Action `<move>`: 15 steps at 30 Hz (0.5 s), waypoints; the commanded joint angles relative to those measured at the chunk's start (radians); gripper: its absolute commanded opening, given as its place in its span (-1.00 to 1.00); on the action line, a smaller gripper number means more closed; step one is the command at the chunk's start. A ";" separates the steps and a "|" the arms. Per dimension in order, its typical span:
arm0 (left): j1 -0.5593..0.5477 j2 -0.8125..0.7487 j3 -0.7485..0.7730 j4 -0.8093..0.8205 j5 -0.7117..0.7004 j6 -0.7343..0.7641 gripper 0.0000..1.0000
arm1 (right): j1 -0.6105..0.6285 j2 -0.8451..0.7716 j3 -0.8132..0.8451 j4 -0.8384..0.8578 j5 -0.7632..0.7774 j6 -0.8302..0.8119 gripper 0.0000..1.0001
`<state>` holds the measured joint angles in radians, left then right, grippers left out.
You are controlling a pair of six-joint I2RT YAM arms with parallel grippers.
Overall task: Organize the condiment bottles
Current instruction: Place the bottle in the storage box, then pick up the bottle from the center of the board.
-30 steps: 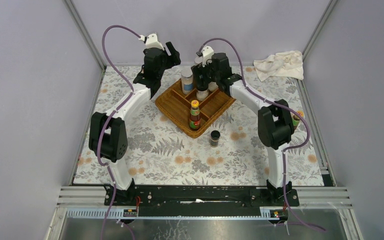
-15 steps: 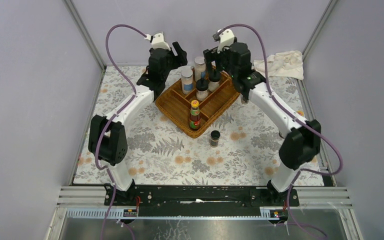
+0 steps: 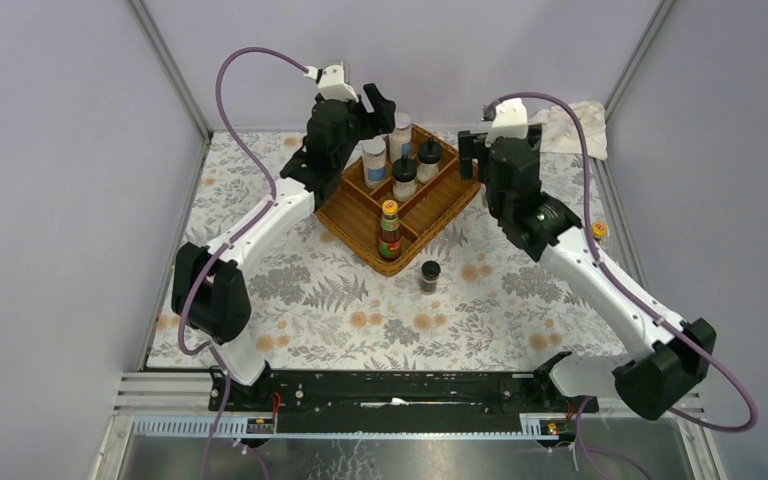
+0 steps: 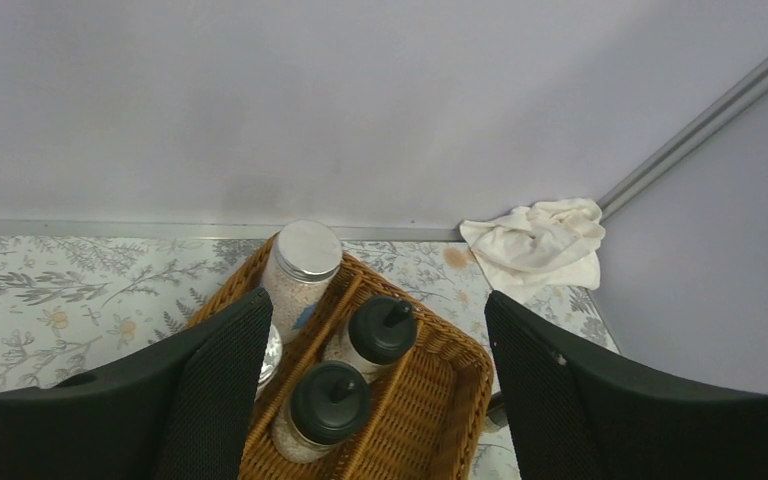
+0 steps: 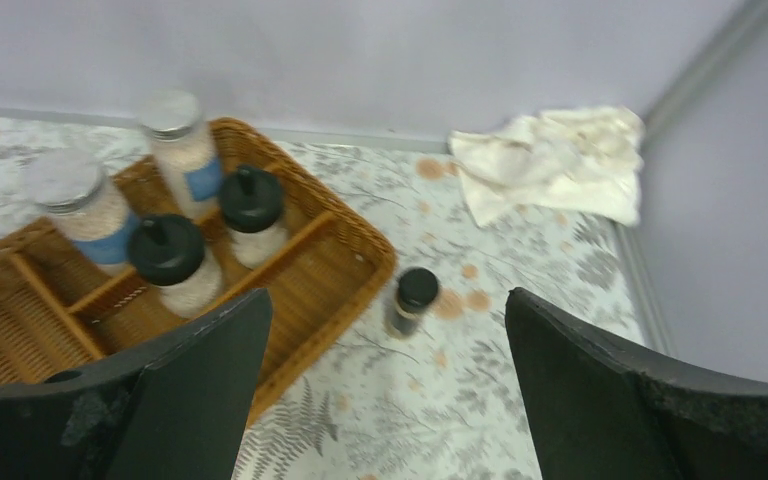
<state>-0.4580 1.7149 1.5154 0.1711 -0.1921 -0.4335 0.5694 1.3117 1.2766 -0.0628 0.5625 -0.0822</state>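
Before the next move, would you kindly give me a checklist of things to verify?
1. Right gripper open and empty: ok.
2. Left gripper open and empty: ok.
3. Bottles in the tray upright: ok.
4. Side jar by the tray's corner upright and unobstructed: ok.
5. Every bottle in the tray: not ok; the side jar, the front jar and a yellow-capped bottle stand outside.
6. Yellow-capped bottle's pose: cannot tell, the right arm hides most of it.
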 commanded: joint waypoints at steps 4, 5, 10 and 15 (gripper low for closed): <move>-0.039 -0.040 0.010 0.044 0.002 0.009 0.67 | 0.034 -0.189 -0.076 -0.127 0.433 0.134 0.91; -0.044 -0.040 0.011 0.045 0.004 0.008 0.67 | 0.036 -0.212 -0.082 -0.153 0.481 0.159 0.92; -0.073 -0.032 0.011 0.048 0.012 -0.011 0.67 | 0.037 -0.368 -0.151 -0.291 0.686 0.344 0.96; -0.100 -0.023 0.013 0.046 0.030 -0.032 0.67 | 0.036 -0.478 -0.165 -0.573 0.809 0.614 0.98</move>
<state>-0.5373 1.7031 1.5154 0.1707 -0.1783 -0.4465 0.5987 0.8883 1.1084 -0.3882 1.1786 0.2523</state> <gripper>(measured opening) 0.830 0.984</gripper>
